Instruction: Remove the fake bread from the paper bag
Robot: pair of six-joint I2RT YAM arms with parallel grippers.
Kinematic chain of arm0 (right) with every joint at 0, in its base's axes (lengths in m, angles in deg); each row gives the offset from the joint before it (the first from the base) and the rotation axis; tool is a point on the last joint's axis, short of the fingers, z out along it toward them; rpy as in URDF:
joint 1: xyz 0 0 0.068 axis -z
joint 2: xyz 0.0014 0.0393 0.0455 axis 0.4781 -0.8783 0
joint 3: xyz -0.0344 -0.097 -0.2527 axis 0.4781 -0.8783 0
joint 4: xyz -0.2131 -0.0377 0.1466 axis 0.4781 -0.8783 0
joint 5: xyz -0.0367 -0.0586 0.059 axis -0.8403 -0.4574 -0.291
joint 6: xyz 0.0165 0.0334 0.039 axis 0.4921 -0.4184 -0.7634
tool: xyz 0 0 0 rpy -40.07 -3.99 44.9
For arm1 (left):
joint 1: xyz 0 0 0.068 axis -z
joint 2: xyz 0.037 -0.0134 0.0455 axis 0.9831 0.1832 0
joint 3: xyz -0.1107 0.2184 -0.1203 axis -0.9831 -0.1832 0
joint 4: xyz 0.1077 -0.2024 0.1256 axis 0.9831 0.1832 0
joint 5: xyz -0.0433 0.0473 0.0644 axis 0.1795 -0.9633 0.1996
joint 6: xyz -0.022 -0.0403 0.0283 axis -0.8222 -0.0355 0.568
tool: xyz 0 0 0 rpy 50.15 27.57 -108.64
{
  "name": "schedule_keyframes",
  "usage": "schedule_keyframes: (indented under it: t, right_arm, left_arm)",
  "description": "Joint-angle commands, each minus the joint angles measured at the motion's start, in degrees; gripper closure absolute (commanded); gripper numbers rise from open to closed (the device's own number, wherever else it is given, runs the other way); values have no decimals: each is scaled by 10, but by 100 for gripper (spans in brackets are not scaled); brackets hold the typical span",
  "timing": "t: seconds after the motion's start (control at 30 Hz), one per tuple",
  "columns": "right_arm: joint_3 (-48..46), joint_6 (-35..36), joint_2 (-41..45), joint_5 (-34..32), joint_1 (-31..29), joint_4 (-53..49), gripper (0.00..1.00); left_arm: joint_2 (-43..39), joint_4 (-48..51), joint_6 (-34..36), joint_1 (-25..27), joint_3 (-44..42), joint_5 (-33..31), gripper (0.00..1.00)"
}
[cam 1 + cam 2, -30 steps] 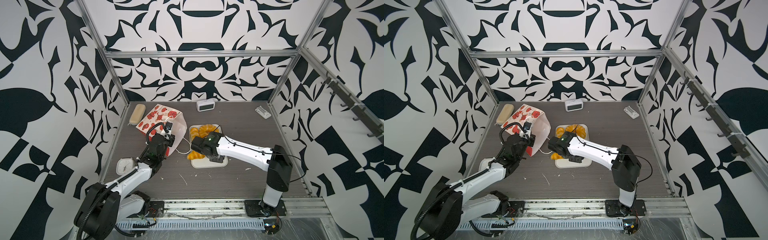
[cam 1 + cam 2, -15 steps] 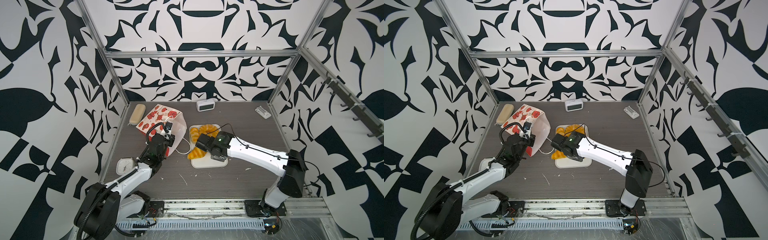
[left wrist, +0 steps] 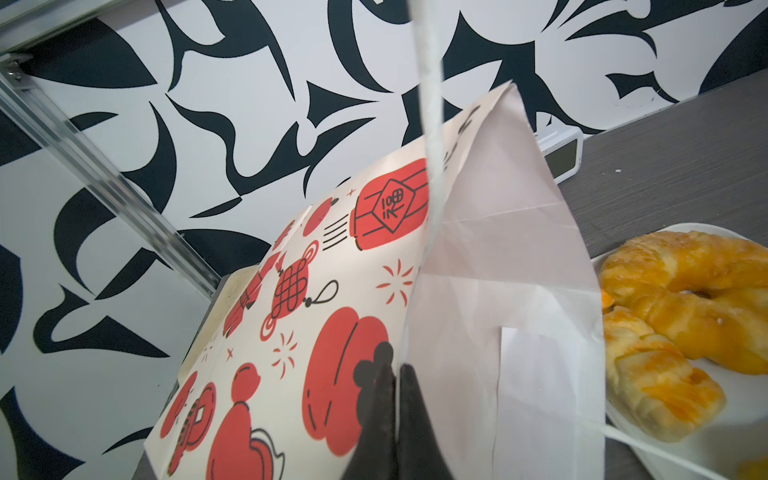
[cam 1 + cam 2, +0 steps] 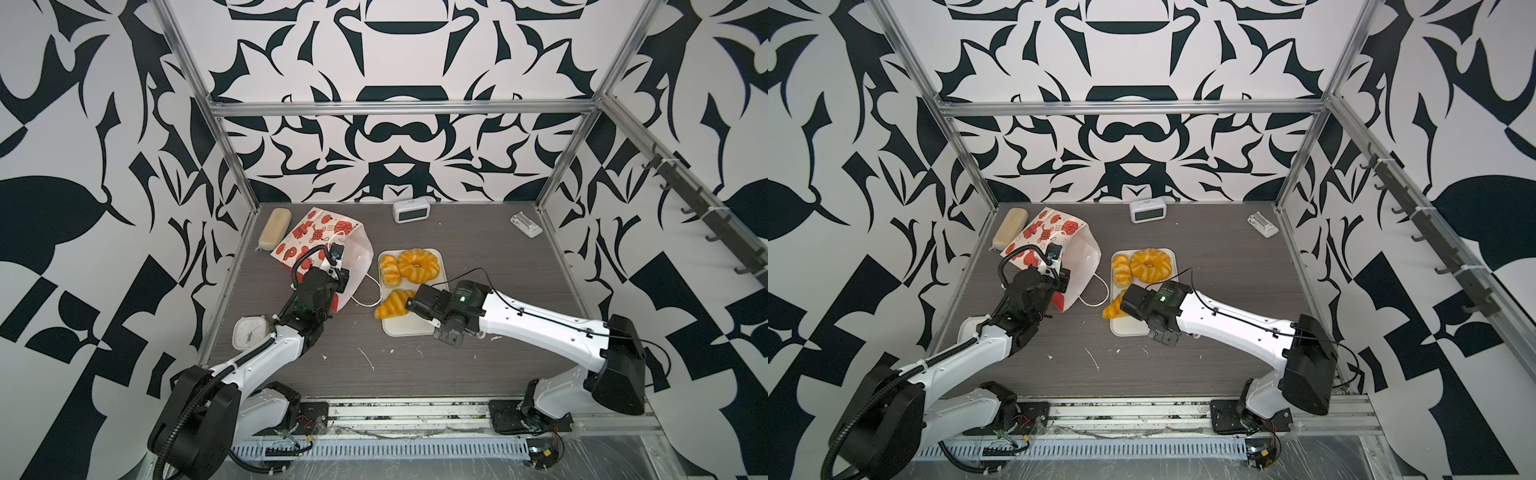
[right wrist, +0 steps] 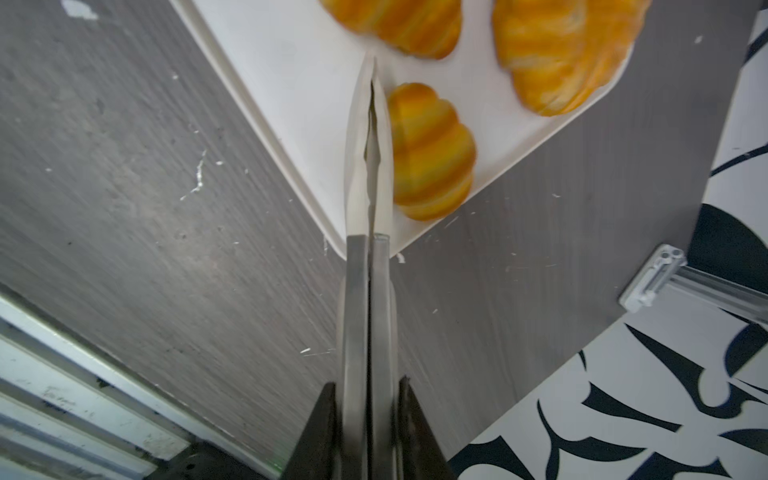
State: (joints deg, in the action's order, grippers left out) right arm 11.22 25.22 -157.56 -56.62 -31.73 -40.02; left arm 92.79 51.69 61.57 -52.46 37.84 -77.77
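Probably nearly done: bread sits on the tray, left gripper pinches the bag, right gripper clamps empty tongs.

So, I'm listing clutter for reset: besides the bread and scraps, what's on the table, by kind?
Clocks: 2
Paper bag: 1
White tray: 1
Beige case: 1
White clip: 1
Total: 6
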Motion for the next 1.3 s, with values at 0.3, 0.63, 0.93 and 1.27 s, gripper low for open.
schedule_keyframes:
  t: [0.3, 0.63, 0.93, 1.27]
  right_arm:
    - [-8, -70, 22, 24, -63, 81, 86]
    - [-5, -55, 4, 41, -63, 209, 88]
    - [0, -40, -51, 47, -61, 287, 89]
    - [-44, -63, -34, 47, -42, 262, 89]
  left_arm:
    - [-18, -21, -8, -3, -1, -13, 95]
    - [-28, -27, -10, -3, -7, -23, 95]
    - [-32, -28, -10, -2, -9, -24, 95]
    - [-25, -28, -9, -2, -6, -22, 95]
